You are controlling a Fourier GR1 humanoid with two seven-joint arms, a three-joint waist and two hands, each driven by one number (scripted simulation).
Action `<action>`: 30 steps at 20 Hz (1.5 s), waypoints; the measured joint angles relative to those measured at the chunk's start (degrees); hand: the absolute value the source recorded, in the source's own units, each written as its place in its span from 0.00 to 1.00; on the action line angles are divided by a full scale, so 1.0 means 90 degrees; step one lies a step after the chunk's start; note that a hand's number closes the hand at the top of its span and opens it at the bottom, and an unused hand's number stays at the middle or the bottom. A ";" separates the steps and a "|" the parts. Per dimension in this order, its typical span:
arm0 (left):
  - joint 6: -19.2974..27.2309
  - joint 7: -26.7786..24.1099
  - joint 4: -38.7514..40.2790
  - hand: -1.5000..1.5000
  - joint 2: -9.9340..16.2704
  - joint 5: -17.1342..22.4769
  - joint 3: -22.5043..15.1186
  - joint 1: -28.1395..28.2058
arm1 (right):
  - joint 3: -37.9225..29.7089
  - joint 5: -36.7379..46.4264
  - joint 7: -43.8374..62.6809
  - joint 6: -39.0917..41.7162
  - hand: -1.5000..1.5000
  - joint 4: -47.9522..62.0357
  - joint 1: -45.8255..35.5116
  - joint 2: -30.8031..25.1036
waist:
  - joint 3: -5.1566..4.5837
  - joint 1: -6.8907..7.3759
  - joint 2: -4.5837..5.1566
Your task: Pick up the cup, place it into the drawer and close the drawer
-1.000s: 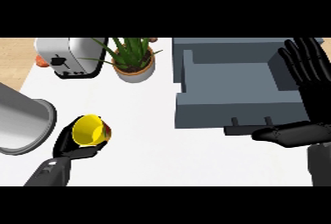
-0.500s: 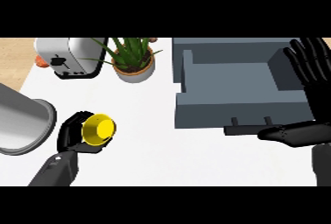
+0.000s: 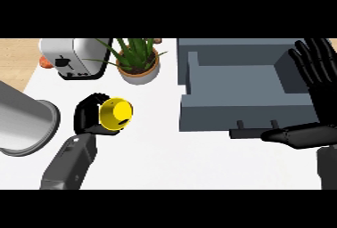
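A yellow cup (image 3: pixel 117 114) is lifted off the white counter, tilted so its open mouth faces the view. My left hand (image 3: pixel 89 116) curls round its left side and holds it. The grey drawer (image 3: pixel 244 111) stands open at the right, its inside bare, with a dark handle on its front. My right hand (image 3: pixel 314 93) is open with fingers straight, lying over the drawer's right wall and front corner.
A white toaster (image 3: pixel 69 58) and a potted plant (image 3: pixel 138 67) stand at the back. A large grey metal pot (image 3: pixel 23 127) lies at the left edge, close to my left hand. Bare white counter (image 3: pixel 178 156) lies between my arms.
My left hand has carried the cup up and toward the right, and its opening still faces the view. My right hand has barely shifted.
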 measured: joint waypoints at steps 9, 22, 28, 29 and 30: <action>0.0142 0.1351 -0.1554 1.00 -0.0500 0.0035 -0.0664 -0.0871 | 0.0027 0.0175 -0.0053 -0.0069 0.00 -0.0136 0.0261 0.0035 | 0.0015 0.0112 -0.0064; 0.1764 0.4056 -0.2595 1.00 -0.0706 0.0527 -0.1928 -0.2827 | -0.0059 0.0164 -0.0214 -0.0068 0.00 0.0041 0.0181 0.0041 | 0.0012 -0.0005 -0.0033; 0.2644 0.4895 -0.1586 1.00 -0.0730 0.0860 -0.2494 -0.3976 | 0.0001 0.0166 -0.0249 -0.0019 0.00 0.0123 0.0091 0.0043 | 0.0016 -0.0197 0.0020; 0.2722 0.4993 -0.1371 1.00 -0.0731 0.0918 -0.2541 -0.4140 | -0.0004 0.0141 -0.0228 -0.0004 0.00 0.0097 0.0081 0.0032 | 0.0016 -0.0225 0.0029; 0.2835 0.5013 -0.1174 1.00 -0.0732 0.1015 -0.2684 -0.4234 | 0.0056 0.0168 -0.0226 -0.0033 0.00 0.0129 0.0012 0.0080 | 0.0017 -0.0273 0.0043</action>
